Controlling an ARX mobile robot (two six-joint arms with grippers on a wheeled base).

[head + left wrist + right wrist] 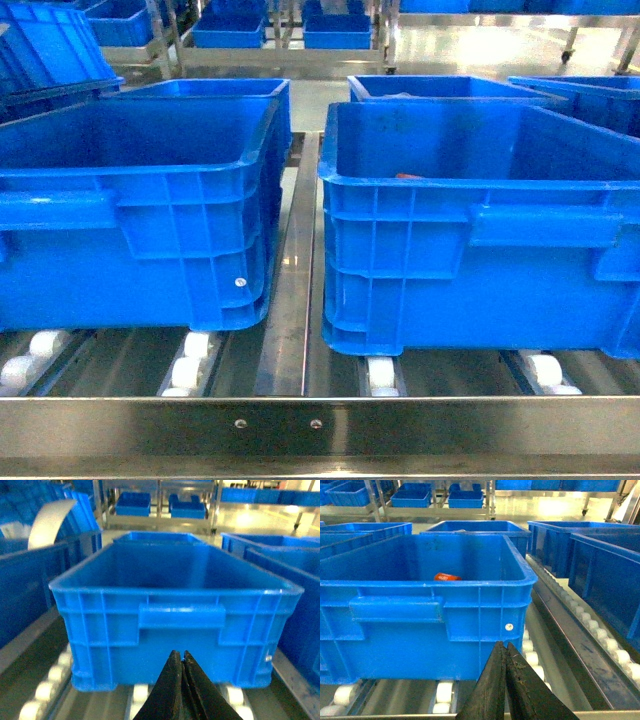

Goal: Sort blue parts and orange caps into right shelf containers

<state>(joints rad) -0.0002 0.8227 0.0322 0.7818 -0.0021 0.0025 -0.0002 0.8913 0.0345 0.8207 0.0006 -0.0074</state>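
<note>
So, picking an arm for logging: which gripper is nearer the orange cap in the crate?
Right. The right gripper faces the crate holding the orange cap; the left gripper faces the neighbouring crate.

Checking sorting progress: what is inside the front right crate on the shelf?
One orange cap lies inside the front right crate, near its far wall. The near wall hides most of the floor, so other parts cannot be ruled out.

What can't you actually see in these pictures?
- Head view: the right crate hides most of its floor behind its near wall; only a sliver of an orange cap shows.
- Right wrist view: the cap is too small to read.
- Left wrist view: the left crate hides its floor; blurred.
- Head view: neither gripper shows.
</note>
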